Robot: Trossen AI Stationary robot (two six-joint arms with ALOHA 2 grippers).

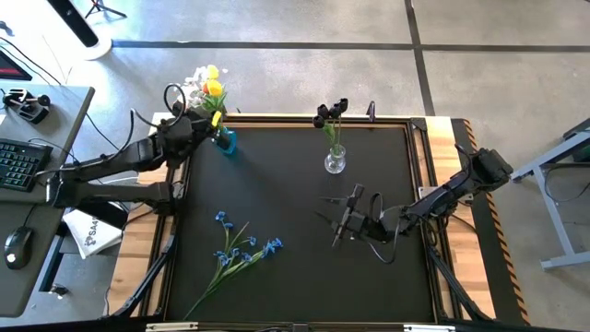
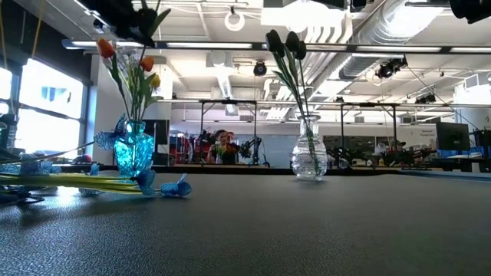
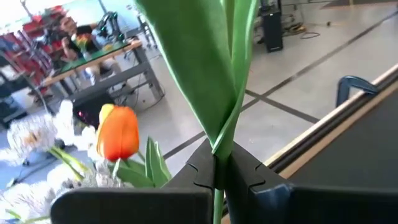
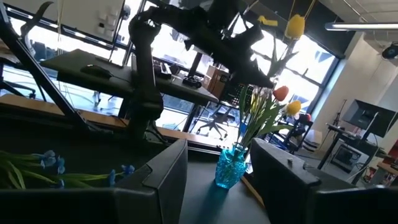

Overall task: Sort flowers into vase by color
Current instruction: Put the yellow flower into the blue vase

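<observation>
Gripping green stem (image 3: pixel 227 93), left pincer (image 3: pixel 216 177) closed

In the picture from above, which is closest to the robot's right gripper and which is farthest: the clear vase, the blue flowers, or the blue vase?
From the right gripper, in the high view:
1. The clear vase, just beyond it, near the table's far edge, holding dark tulips.
2. The blue flowers, lying flat toward the left arm's side.
3. The blue vase, at the far corner by the left gripper.

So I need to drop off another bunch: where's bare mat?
Free: mat between the blue vase and clear vase; also the strip beside the blue flowers. Crowded: around the right gripper and by the left gripper.
</observation>
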